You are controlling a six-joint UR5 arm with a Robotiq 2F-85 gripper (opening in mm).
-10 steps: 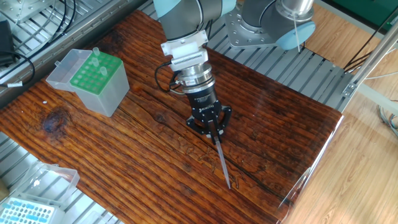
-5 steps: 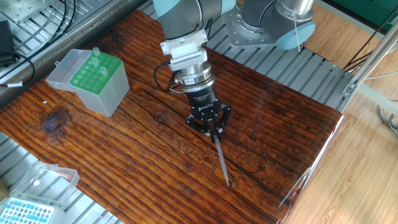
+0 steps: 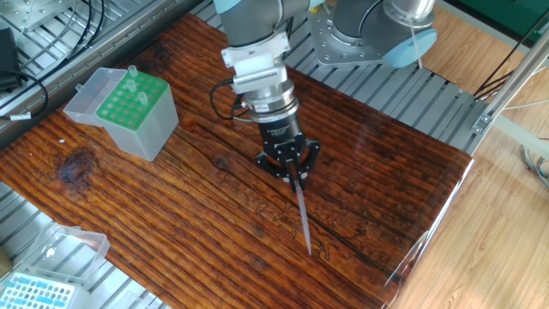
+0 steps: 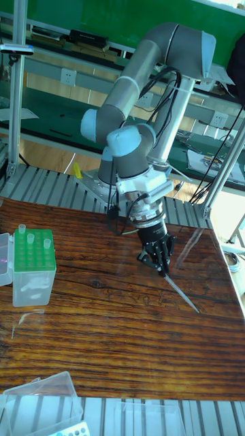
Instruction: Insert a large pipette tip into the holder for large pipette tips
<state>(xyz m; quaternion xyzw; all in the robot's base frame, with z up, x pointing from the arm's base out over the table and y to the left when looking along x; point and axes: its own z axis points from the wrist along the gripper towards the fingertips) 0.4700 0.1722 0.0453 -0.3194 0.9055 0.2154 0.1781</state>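
Observation:
My gripper hangs near the middle of the wooden table, shut on the wide end of the large pipette tip. The tip is a long thin grey cone. It slants down and toward the right front, with its fine point close to the wood. The holder for large pipette tips stands far left of the gripper. Its green hole plate shows, its clear lid is folded open, and a few tips stand upright in it.
A flatter box with a light blue grid top and an open clear lid sits at the front left corner. Cables lie on the metal rails at the left. The table's edge runs along the right.
The gripper has shifted slightly up with the pipette tip in it. The tip's point moved a little the same way.

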